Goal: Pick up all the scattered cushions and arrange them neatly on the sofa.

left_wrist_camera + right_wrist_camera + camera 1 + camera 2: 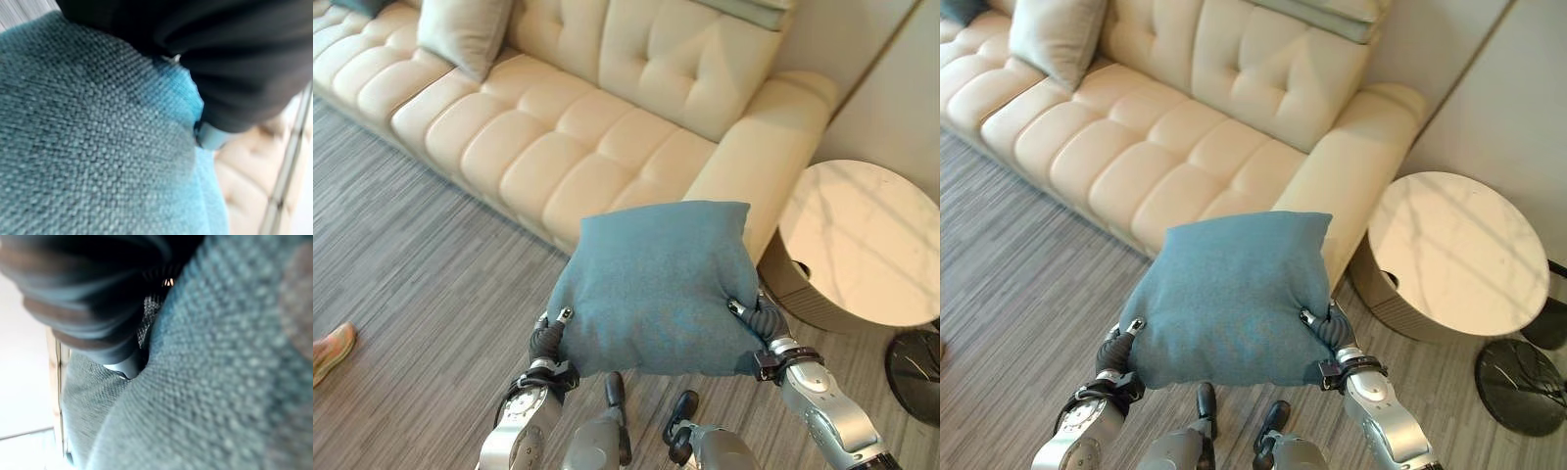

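A cream sofa (pixel 607 108) lies ahead. I hold a teal cushion (pixel 651 289) raised over the floor just short of it, pinched between my left hand (pixel 548 338) and right hand (pixel 759 318). Uneven squeeze could drop it.

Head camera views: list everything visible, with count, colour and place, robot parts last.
Teal cushion: one, blue-green, held up between both hands in front of the sofa.
Beige cushion: one, pale beige, leaning on the sofa back, far left.
Sofa: one, cream, tufted, along the wall.
Round side table: one, pale marble top, right of the sofa arm.
Person's foot: one, on the floor at far left.
Left hand: at the teal cushion's left edge.
Right hand: at its right edge.
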